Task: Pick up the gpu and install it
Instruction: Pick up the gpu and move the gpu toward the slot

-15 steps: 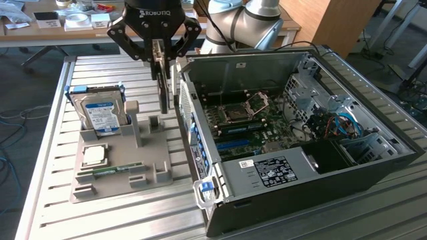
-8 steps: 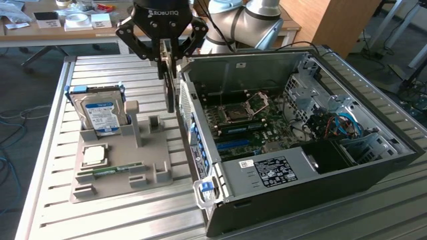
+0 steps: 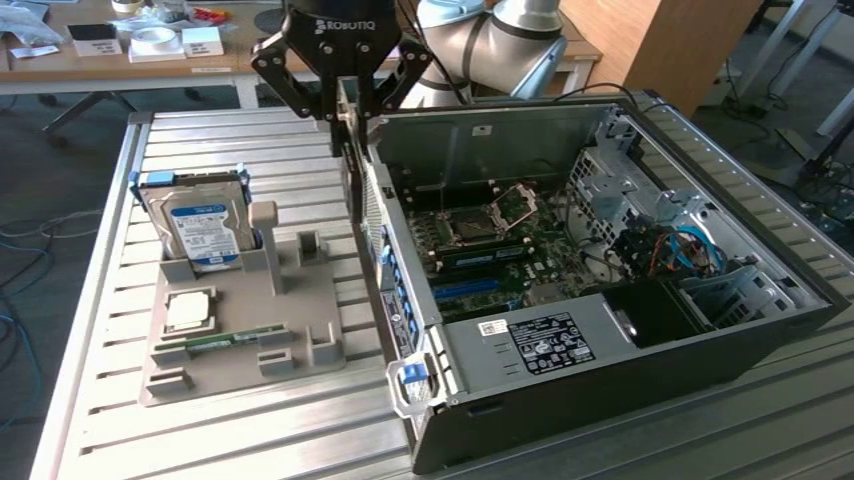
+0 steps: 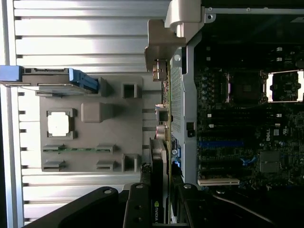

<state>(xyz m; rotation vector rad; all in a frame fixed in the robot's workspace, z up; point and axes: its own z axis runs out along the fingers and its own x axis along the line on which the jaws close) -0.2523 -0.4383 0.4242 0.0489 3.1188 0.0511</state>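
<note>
Exterior view first: the pickup half looks done. The black gripper (image 3: 350,112) has its jaws clamped on the gpu (image 3: 354,165), which hangs upright and edge-on, right at the rear wall of the open computer case (image 3: 747,330) and above the ribbed aluminium counter (image 3: 267,150). It isn't seated as far as I can tell, so the install itself is what's left. The matte grey plastic holder tray (image 3: 227,365) carries the hard drive (image 3: 203,225) with its blue-white label, a square silver CPU (image 3: 187,310) and a slim green RAM stick (image 3: 234,338). In the wrist view the gripper (image 4: 161,206) pinches the gpu (image 4: 158,166) by its dark end with the green logo. It's a thin flat card with a green board edge and a bent silver bracket at the far end, just beside the case's grey sheet-metal wall. On the motherboard (image 4: 247,123), the blue slot (image 4: 221,143) and the white slot (image 4: 218,181) both look unfilled, so 2 open spots.
</note>
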